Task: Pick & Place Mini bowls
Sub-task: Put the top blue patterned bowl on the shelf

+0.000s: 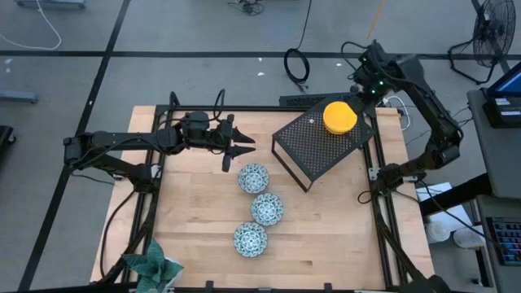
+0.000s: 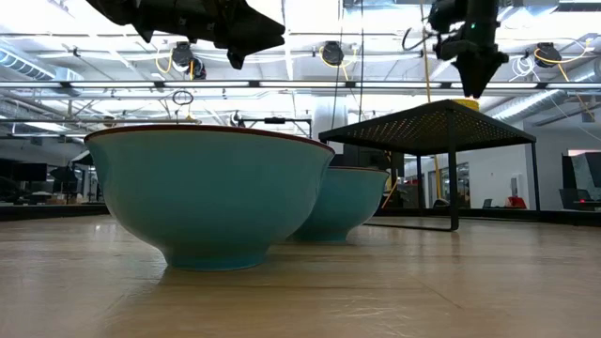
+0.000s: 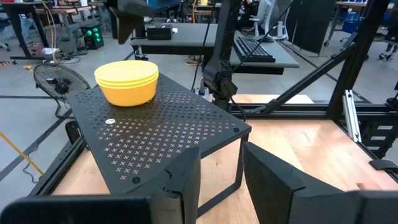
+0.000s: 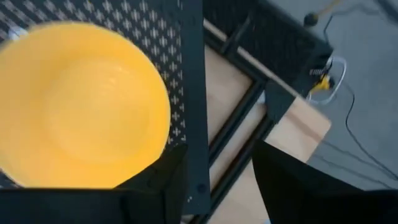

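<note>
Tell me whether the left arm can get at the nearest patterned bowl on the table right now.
Probably yes. The left end effector hangs open just above and beside the white teal-patterned round bowl, with bare wooden table between them. The black perforated metal stand sits off to one side, not in the path.

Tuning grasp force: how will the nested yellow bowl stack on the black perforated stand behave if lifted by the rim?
The stack of smooth yellow round bowls looks rigid, probably slippery. Nested, so only the top bowl may lift. Wide base on the black perforated metal stand: tipping unlikely.
</note>
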Available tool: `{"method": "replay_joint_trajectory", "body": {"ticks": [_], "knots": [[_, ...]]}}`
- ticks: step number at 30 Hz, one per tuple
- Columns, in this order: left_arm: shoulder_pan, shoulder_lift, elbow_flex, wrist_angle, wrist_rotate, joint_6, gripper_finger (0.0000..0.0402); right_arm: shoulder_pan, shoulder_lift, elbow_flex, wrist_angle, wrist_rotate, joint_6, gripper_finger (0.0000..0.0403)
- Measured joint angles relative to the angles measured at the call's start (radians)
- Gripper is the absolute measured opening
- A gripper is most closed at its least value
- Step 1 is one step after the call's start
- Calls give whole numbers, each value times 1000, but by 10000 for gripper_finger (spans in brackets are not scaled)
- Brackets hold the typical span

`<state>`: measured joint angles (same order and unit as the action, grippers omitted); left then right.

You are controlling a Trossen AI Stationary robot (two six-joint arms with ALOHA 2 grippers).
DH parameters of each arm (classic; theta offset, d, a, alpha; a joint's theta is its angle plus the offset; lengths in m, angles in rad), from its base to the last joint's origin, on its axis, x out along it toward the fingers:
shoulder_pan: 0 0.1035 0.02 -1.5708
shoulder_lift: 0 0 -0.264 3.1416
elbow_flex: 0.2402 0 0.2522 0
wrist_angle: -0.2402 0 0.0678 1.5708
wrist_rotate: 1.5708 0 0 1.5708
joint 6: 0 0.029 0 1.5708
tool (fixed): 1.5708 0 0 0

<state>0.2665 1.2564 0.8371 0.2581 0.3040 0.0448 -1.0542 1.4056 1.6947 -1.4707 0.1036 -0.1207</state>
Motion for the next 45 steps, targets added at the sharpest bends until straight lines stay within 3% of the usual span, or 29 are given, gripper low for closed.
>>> {"method": "replay_joint_trajectory", "body": {"ticks": [15, 19, 22, 26, 32, 37, 40, 45], "knots": [[0, 0, 0, 0, 0, 1, 124, 55, -257, 0, 318, -5, -16, 171], [0, 0, 0, -1, 0, 0, 124, 68, -334, 0, 331, -61, -17, 171], [0, 0, 0, -1, 0, -1, 124, 69, -394, 0, 328, -169, 13, 171], [0, 0, 0, -1, 0, -2, 124, 69, -485, -61, 397, -413, 49, 171], [0, 0, 0, -1, 0, -12, 124, 71, -661, -373, 732, -800, 181, 171], [-1, 0, 0, -3, 0, -82, 124, 118, -757, -665, 1120, -1023, 382, 171], [-12, 0, 0, 4, -1, -108, 124, 196, -769, -775, 1299, -1074, 429, 171], [-36, 0, 0, 37, 0, -81, 124, 385, -764, -864, 1400, -1033, 406, 171]]}}
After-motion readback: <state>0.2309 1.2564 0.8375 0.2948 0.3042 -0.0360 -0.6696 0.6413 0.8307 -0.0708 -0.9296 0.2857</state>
